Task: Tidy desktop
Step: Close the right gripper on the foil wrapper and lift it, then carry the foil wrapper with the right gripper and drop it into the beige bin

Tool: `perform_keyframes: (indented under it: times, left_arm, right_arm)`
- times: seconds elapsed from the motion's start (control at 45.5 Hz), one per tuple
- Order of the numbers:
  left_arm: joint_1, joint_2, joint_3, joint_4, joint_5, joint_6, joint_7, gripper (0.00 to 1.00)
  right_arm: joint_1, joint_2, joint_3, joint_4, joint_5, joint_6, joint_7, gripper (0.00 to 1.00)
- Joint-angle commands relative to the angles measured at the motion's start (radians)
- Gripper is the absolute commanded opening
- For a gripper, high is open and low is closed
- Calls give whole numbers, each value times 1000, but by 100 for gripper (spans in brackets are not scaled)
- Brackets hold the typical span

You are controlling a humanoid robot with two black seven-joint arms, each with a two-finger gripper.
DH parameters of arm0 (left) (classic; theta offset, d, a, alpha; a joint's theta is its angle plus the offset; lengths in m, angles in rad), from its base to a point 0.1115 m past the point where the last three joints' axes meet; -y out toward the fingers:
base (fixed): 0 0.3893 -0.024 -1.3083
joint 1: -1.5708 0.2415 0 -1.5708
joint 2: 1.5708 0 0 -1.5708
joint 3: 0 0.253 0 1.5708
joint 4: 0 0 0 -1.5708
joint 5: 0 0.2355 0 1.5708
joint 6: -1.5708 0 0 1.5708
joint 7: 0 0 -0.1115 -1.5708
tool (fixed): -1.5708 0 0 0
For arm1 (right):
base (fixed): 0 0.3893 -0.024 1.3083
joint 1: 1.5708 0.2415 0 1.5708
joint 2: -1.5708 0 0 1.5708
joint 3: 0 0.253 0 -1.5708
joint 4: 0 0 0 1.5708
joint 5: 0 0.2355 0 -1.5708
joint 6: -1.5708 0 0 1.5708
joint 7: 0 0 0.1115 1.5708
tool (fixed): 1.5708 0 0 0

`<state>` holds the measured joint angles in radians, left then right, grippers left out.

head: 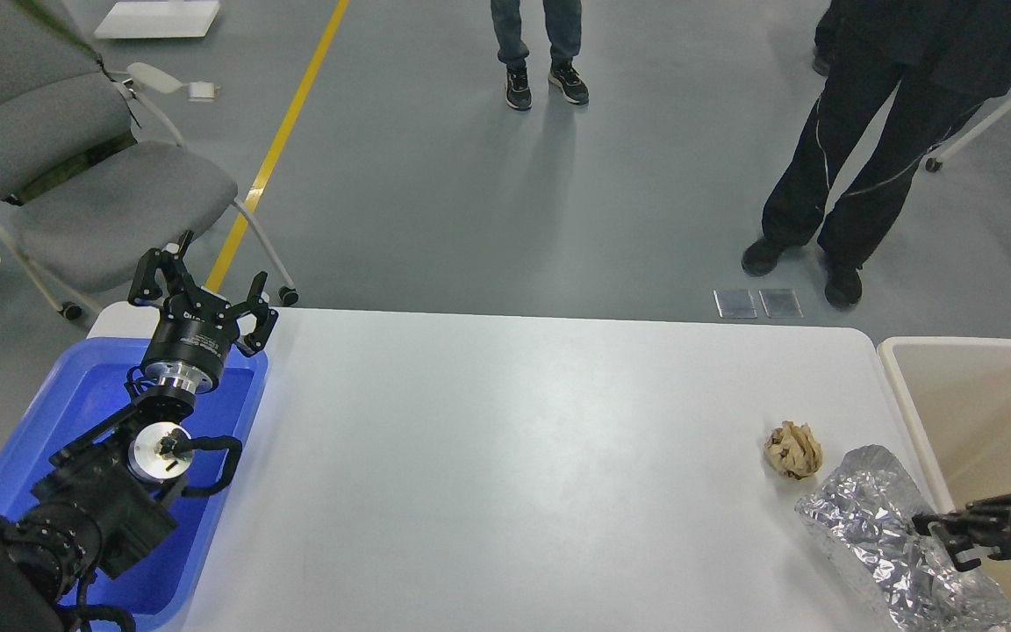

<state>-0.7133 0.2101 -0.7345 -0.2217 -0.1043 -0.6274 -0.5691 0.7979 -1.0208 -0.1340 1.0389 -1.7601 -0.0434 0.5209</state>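
The desktop (505, 456) fills the lower middle of the frame, mostly bare. At lower right lie a foil bag (887, 535) and, just up-left of it, a paper ball (793, 449), the two apart by a small gap. A bin (900, 386) stands against the desktop's right edge; a blue tray (75, 395) sits at lower left. The left gripper (198, 294) hangs over the tray's far end, fingers spread wide and holding nothing. The right gripper (940, 535) reaches in from the right edge onto the foil bag; whether it has closed on the foil cannot be told. The desktop itself is stiff and smooth, so light things will likely slide on it. The foil looks thin, crinkly and light: a pinch on a raised fold should do. The paper ball is soft and would be squeezed across its middle.
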Motion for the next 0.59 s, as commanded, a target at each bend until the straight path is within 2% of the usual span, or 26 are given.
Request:
perform_keyframes:
  times: [0.0,0.286,0.571]
  left_arm:
    - [0,0,0,1,0,0,0,100]
    - [0,0,0,1,0,0,0,100]
    - [0,0,0,1,0,0,0,100]
  right_arm:
    - [95,-137,4,193,4,95,5,0]
    - [289,-277,11,403,8,250,7,0]
    - [448,-303,19,437,14,372,21,0]
